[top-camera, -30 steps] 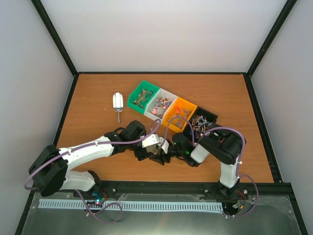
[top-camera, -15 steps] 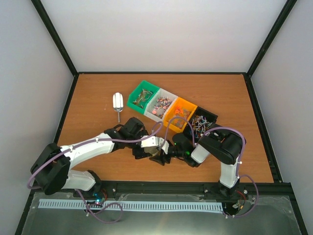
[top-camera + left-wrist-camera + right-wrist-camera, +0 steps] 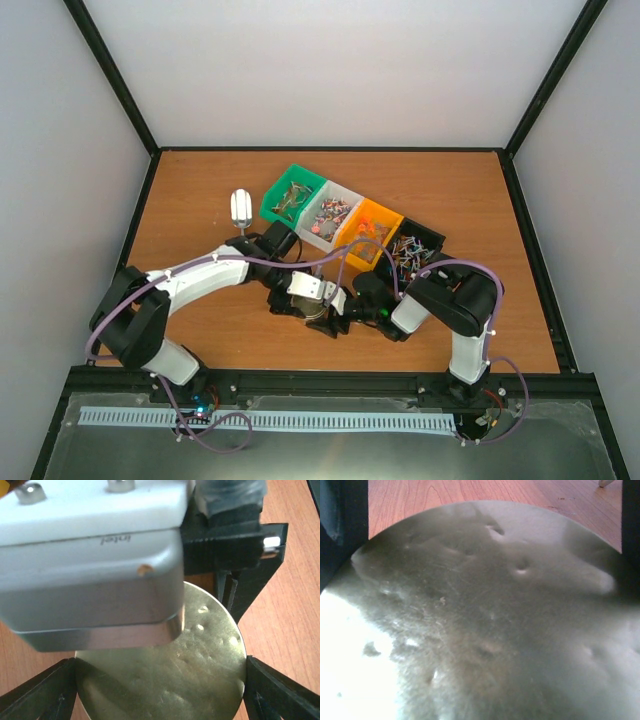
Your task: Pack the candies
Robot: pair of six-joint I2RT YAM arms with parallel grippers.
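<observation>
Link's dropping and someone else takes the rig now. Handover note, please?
Left gripper: jaws wide, flanking the round metal tin; grip unconfirmed.
Right gripper: at the same tin, grip unclear.
Candies sit in the four bins; scoop lies on the table left of them.
Done: no packed candies visible.
Left: scooping and packing.

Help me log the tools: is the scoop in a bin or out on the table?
Out: the scoop lies on the table, left of the green bin.
</observation>
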